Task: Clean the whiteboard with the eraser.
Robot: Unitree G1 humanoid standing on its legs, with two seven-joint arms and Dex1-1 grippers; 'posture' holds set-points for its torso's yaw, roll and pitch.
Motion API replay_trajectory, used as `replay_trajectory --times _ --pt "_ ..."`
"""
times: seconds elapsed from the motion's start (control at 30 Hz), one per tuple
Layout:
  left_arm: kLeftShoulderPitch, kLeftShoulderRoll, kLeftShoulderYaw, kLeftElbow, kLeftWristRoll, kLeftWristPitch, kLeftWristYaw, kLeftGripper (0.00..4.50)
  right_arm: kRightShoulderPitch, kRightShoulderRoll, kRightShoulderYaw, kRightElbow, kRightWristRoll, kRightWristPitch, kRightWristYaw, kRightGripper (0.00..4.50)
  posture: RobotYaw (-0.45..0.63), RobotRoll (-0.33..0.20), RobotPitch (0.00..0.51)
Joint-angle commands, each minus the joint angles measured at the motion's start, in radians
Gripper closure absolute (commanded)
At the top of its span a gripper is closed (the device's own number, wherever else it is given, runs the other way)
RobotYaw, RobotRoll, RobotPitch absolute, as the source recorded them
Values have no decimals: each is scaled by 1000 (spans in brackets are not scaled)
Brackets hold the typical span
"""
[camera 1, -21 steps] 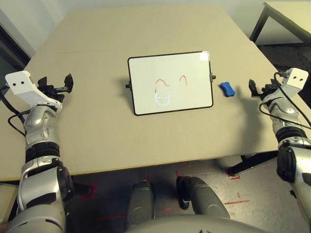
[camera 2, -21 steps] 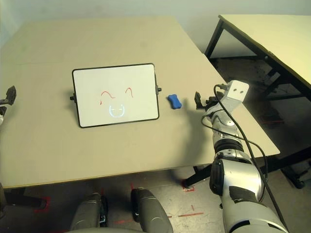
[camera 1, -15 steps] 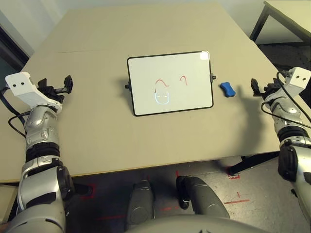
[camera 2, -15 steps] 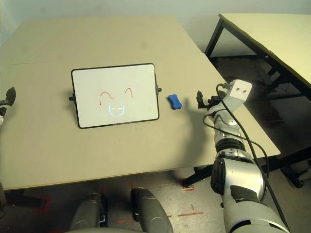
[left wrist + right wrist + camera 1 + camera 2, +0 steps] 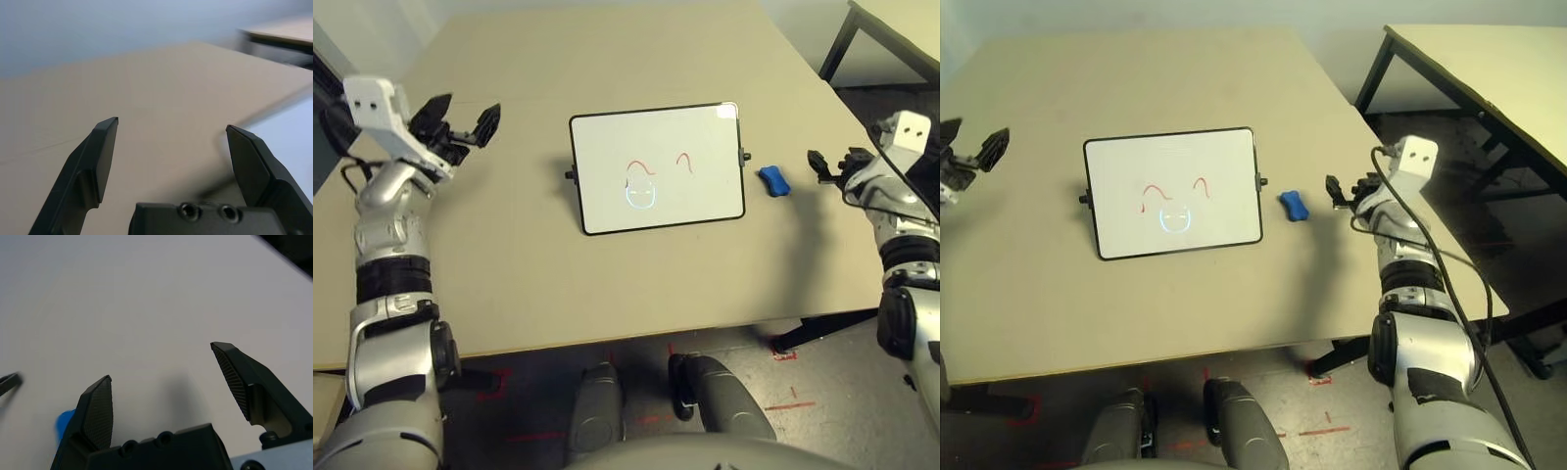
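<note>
From the left eye view, the whiteboard point(image 5: 656, 167) is propped up near the middle of the tan table point(image 5: 529, 264), carrying two red scribbles and a faint blue circle. The blue eraser point(image 5: 771, 180) is resting on the table just beside the board's right edge, apart from it. The left gripper point(image 5: 462, 121) is hovering over the table well to the left of the board, its two black fingers spread and empty. The right gripper point(image 5: 822, 168) is sitting near the eraser on its right side, not touching it.

From the right eye view, the eraser point(image 5: 1293, 205) is lying between the whiteboard point(image 5: 1173, 192) and the right gripper point(image 5: 1336, 190). A second table point(image 5: 1489, 69) is standing off to the right.

In the left wrist view, the left gripper's fingers point(image 5: 100, 156) are standing wide apart over bare tabletop, holding nothing.

In the right wrist view, the right gripper's fingers point(image 5: 98, 411) are gaping wide with nothing between them; a bit of the eraser point(image 5: 63, 421) is peeking out beside one finger.
</note>
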Motion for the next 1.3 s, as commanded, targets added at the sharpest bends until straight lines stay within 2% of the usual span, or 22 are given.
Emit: replay_trajectory --times 0.03,0.2,0.5,1.13,1.23,1.3 --pt "12 23 -81 -151 -49 169 -84 0 32 26 39 -142 -1 155 0 22 -80 0 86" --pt "-6 -17 -153 -233 -55 260 -95 0 52 52 65 -241 -8 273 -2 22 -87 0 81" --pt "9 -43 -215 -262 -36 297 -121 0 95 61 95 -351 -7 380 15 22 -93 0 74" --pt "26 -53 -215 -293 -18 325 -123 0 75 108 100 -184 -34 299 -12 22 -68 0 85" --pt "32 -54 -216 -296 -17 325 -122 0 64 115 88 -174 -30 286 -30 573 -69 0 85" --pt "37 -54 -217 -297 -16 325 -122 0 57 121 83 -179 -24 286 -37 1267 -69 0 85"
